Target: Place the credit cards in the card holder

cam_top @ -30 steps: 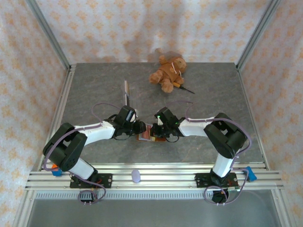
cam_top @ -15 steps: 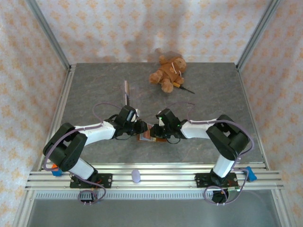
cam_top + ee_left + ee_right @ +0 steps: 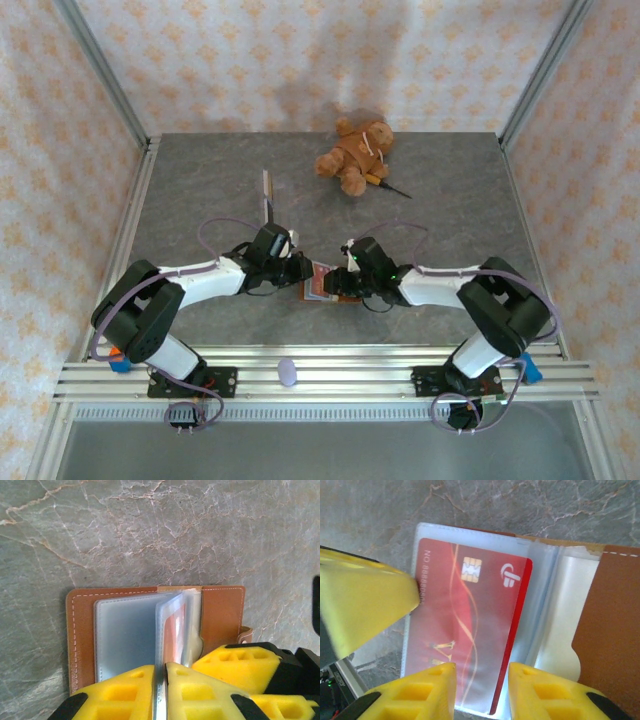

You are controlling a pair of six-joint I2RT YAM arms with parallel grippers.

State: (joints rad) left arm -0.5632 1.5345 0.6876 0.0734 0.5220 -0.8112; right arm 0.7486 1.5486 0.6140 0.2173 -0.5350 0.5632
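Note:
The brown card holder (image 3: 318,285) lies open on the table between both arms. In the left wrist view its brown cover (image 3: 220,615) frames several clear sleeves (image 3: 125,630), and my left gripper (image 3: 161,667) is shut on the edge of one upright sleeve page. A red credit card (image 3: 470,630) with a chip sits inside a clear sleeve, its right edge showing bare red. My right gripper (image 3: 480,690) is open just below the card, one finger on each side of its lower edge. The left gripper's finger (image 3: 365,605) presses the sleeve's left side.
A brown teddy bear (image 3: 355,153) lies at the back of the table with a thin dark tool (image 3: 390,186) beside it. A slim upright strip (image 3: 268,195) stands behind the left gripper. A small purple object (image 3: 288,373) rests on the front rail.
The right arm has drawn back to the right and its gripper has shifted slightly right, still over the holder. The left gripper has just closed on the sleeve page.

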